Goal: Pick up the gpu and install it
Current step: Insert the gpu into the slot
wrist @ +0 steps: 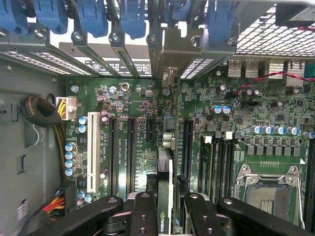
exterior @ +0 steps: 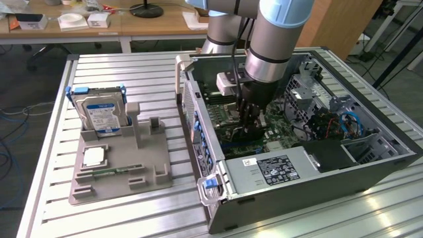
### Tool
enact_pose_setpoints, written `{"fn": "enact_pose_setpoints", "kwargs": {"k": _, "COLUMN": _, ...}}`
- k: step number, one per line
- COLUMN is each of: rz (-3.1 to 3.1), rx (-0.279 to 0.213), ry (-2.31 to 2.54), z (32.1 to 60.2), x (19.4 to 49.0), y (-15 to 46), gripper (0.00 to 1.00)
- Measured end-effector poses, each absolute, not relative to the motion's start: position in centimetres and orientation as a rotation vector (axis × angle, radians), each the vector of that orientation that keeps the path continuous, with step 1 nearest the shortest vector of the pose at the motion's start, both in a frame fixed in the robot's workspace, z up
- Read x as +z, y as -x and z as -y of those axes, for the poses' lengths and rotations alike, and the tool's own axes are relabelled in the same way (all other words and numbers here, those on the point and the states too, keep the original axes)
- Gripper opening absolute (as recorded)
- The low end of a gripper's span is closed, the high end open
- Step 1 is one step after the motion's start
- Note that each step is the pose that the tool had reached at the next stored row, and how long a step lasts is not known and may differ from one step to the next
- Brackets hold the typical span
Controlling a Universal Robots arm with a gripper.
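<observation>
Between the claw's (wrist: 165, 206) black fingers (wrist: 142, 216) the gpu (wrist: 165, 196) is gripped edge-on, a thin card w/ a green logo strip seen from the wrist cam. Its metal bracket (wrist: 174, 49) is seen ahead of the claw at the case's rear wall, among the slot covers w/ blue clips (wrist: 133, 17). Under the card the green motherboard (wrist: 123, 113) is spread out: black expansion slots run to either side of the claw, and a white slot (wrist: 91, 147) lies further off beside a row of blue-topped capacitors. Whether the card edge is seated in a slot can't be told. An empty CPU socket (wrist: 268, 189) is seen on the claw's other side.

From the exterior cam, the claw (exterior: 248, 126) is lowered deep inside the open pc case (exterior: 278, 198), arm (exterior: 278, 34) upright above it. A labelled power supply (exterior: 278, 168) sits nearer the cam than the claw. Well away from the claw, toward the exterior view's left, a grey parts stand (exterior: 122, 168) rests on the slatted table (exterior: 53, 99), w/ a silver hard drive (exterior: 102, 116) held upright in it and a small green memory stick (exterior: 112, 171) lying flat.
</observation>
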State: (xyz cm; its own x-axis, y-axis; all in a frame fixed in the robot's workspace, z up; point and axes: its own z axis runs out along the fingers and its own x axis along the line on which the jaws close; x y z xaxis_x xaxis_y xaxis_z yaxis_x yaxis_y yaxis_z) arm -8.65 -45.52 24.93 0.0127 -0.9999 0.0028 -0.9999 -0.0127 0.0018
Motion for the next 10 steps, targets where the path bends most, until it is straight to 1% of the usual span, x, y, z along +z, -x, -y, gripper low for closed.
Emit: {"fn": "enact_pose_setpoints", "kwargs": {"k": 10, "rz": 2.205, "rx": 0.002, "ry": -2.234, "z": 45.52, "x": 24.64, "y": 8.71, "gripper": 0.26}}
